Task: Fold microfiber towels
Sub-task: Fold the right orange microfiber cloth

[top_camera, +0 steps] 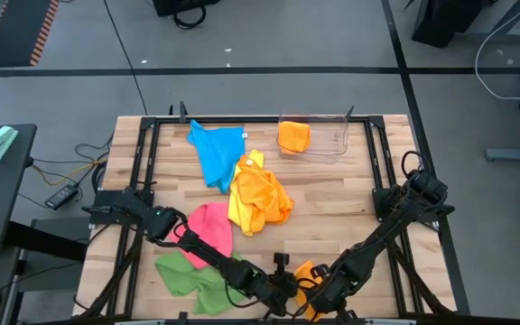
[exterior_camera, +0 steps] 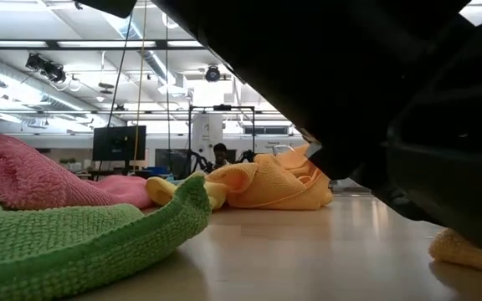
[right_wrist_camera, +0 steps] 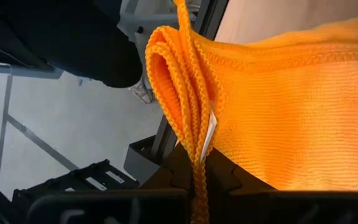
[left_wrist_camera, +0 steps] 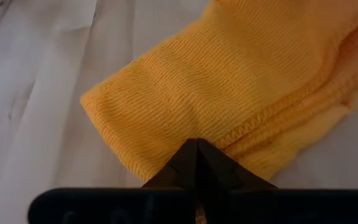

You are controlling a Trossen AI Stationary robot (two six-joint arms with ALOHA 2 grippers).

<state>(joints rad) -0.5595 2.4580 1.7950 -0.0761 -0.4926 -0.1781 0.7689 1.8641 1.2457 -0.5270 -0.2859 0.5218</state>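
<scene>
Mid-fold on the orange towel (top_camera: 307, 271) at the table's near edge. Left gripper (top_camera: 283, 293) pinched shut on one hem, right gripper (top_camera: 321, 293) clamped on another corner, probably opposite. Next: open both grippers, let go of the towel.

— Can you read any writing, label, brand or number anywhere?

— No, nothing legible. A small white tag (right_wrist_camera: 209, 132) is sewn into the hem of the orange towel (right_wrist_camera: 303, 112), but it shows edge-on and no print can be made out on it.

— And in the room beyond the table?

— A dark monitor (exterior_camera: 118, 143) stands back there in the low view, with no characters to read on its screen. The table (top_camera: 332, 194) itself carries no markings.
</scene>
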